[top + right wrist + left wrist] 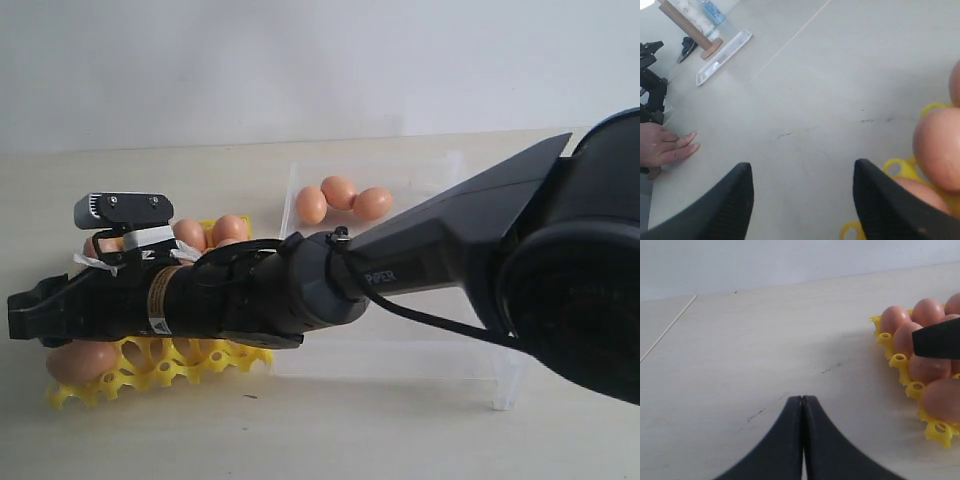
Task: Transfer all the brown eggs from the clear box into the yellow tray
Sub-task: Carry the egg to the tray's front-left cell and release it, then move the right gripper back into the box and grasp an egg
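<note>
Three smooth oval brown eggs point(341, 198) lie clustered in the shallow clear plastic box point(500, 385), well off to the right of the right arm's jaws, which gape empty over the bright yellow lattice tray point(160, 372). The left arm's jaws, pressed together on nothing, hover beside that tray.

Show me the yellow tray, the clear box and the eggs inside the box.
yellow tray point(175, 368), exterior view, bare front lattice.
clear box point(400, 360), exterior view, near wall.
eggs in the box point(339, 191), exterior view, middle egg of three.
</note>
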